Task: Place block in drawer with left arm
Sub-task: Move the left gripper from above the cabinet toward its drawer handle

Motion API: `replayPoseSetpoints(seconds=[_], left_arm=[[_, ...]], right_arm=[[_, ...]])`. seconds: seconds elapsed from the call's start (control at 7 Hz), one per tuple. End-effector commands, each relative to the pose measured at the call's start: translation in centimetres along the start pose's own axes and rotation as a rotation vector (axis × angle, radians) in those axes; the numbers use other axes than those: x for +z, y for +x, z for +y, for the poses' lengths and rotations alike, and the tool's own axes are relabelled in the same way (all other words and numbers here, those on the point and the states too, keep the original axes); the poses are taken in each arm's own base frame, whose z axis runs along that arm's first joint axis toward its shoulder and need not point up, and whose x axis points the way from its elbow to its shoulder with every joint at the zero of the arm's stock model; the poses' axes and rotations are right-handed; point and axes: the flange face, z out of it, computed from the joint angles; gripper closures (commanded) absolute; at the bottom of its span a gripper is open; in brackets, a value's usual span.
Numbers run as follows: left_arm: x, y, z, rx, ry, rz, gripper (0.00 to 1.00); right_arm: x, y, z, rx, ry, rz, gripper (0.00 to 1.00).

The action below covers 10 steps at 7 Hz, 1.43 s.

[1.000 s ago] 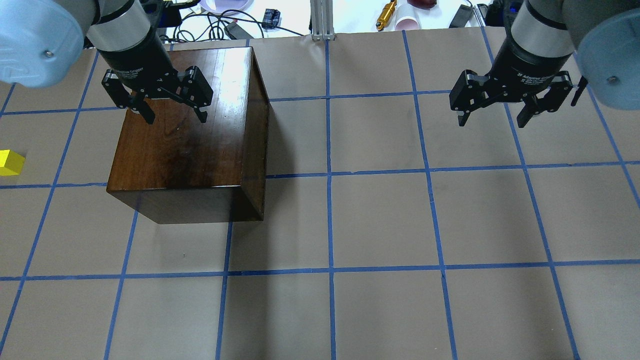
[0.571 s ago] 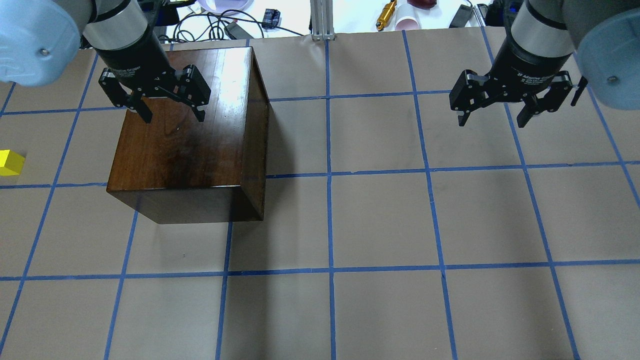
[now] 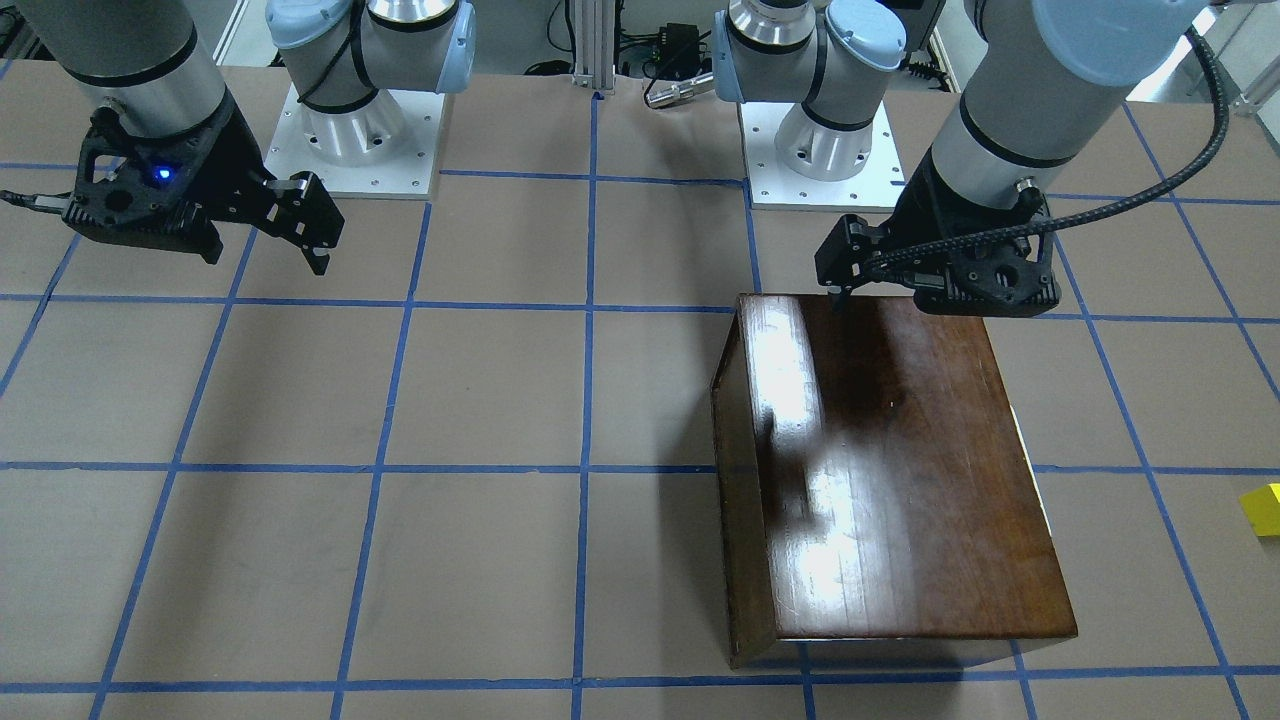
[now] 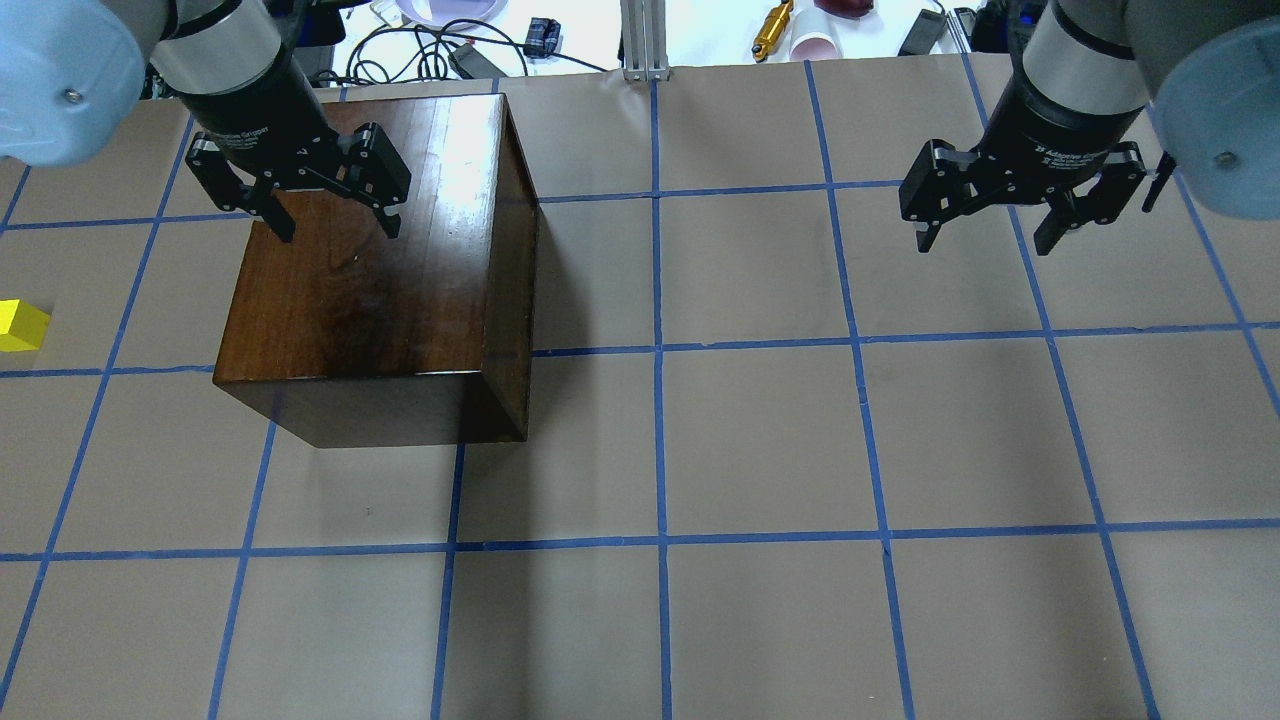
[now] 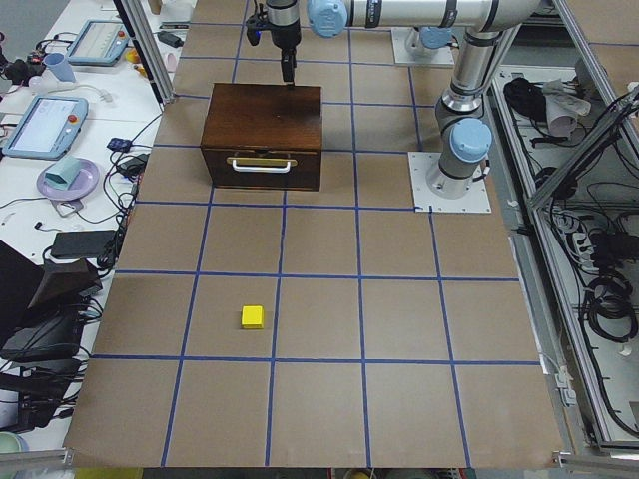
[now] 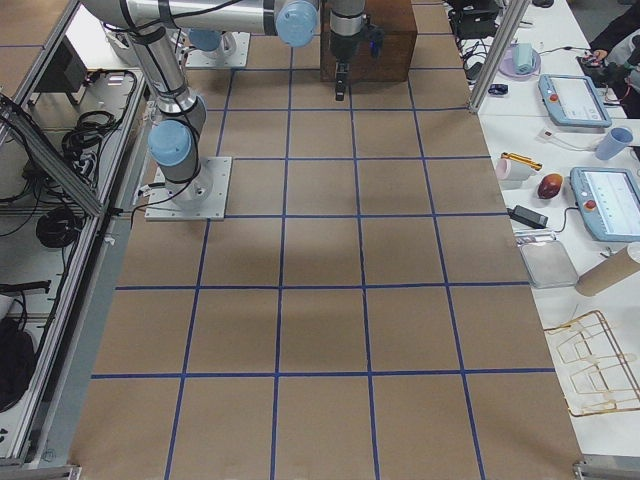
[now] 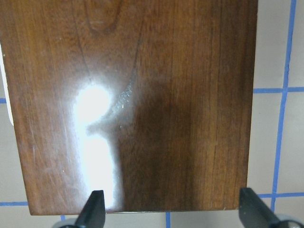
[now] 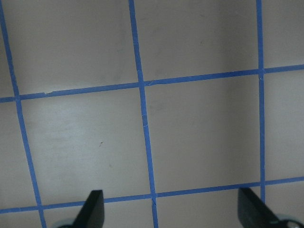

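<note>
Evidently nothing of the task is done yet. Seen from the table's left end, nearest lies the block [image 5: 253,316], alone on the worktop [image 5: 399,329], with open paper on every side and well apart from the wooden box [image 5: 262,120]. Next comes the drawer [image 5: 261,163], shut flush in the box face that looks toward the block, with bare room before it for pulling out. Beyond, the left end effector [image 4: 338,228] hovers above the box's glossy top, jaws spread wide and holding nothing. Farthest, the right end effector [image 4: 985,243] hangs equally open and empty over bare worktop. Left to do: open the drawer, fetch the block, set it inside.
</note>
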Motion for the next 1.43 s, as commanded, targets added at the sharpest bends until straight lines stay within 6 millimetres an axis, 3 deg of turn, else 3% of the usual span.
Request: replayPoseSetpoints(seconds=[0.0, 0.43, 0.57, 0.86, 1.0, 1.29], left_arm=[[-0.1, -0.1, 0.0, -0.002, 0.002, 0.003, 0.00], [-0.3, -1.2, -0.5, -0.023, 0.012, 0.008, 0.00], [-1.0, -3.7, -1.2, -0.050, 0.028, 0.013, 0.00], [-1.5, -11.1, -2.9, -0.045, 0.051, 0.085, 0.00], [-0.8, -16.0, -3.2, 0.005, 0.053, 0.091, 0.00], [1.4, -23.2, -3.7, 0.087, 0.044, 0.102, 0.00]], right_arm=[[0.0, 0.0, 0.0, -0.001, 0.000, 0.000, 0.00], [0.1, 0.0, 0.0, -0.001, -0.001, 0.000, 0.00], [0.0, 0.0, 0.0, -0.001, 0.000, 0.000, 0.00], [0.0, 0.0, 0.0, -0.001, 0.000, 0.000, 0.00], [0.0, 0.0, 0.0, -0.001, 0.000, 0.000, 0.00], [0.1, 0.0, 0.0, -0.001, -0.001, 0.000, 0.00]])
